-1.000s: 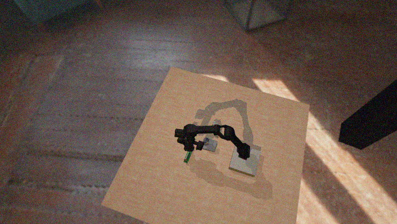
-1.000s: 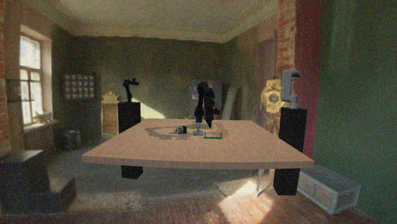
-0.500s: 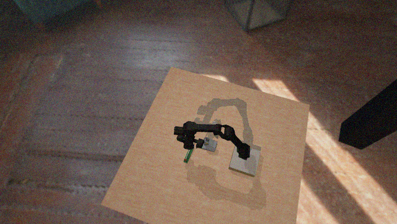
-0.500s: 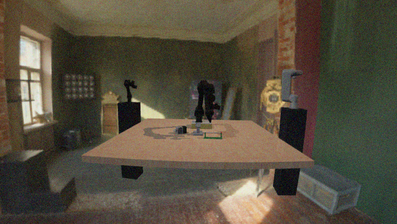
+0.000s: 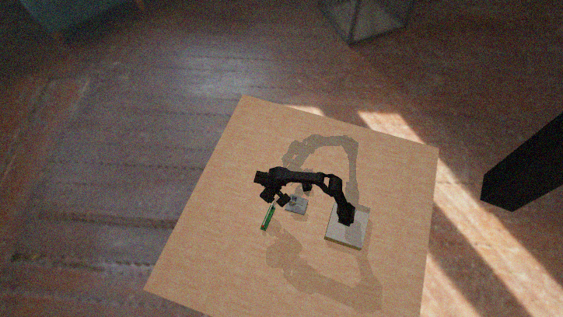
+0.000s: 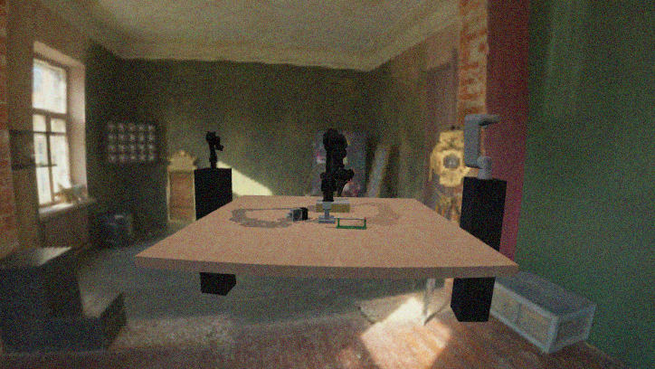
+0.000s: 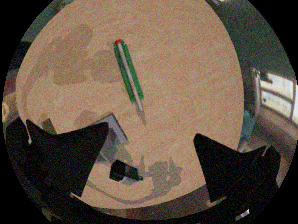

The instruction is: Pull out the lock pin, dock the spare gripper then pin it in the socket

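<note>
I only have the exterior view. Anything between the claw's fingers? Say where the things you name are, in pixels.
Observer: No. Wrist view shows the claw (image 5: 275,197) (image 6: 327,194) (image 7: 153,133) wide open, with nothing gripped.

Operator: I see the pin (image 5: 268,216) (image 6: 351,219) (image 7: 130,76) on the green rack (image 5: 271,214) (image 6: 351,227) (image 7: 134,76). Which end has the head?

Observer: The red head (image 5: 262,226) (image 7: 118,42) is at the end farther from the mount (image 5: 300,207) (image 6: 326,221) (image 7: 118,128), by the top view.

Operator: Other end flush with the rack?

Observer: No, wrist view shows its tapered tip sticking out past the rack.
</note>
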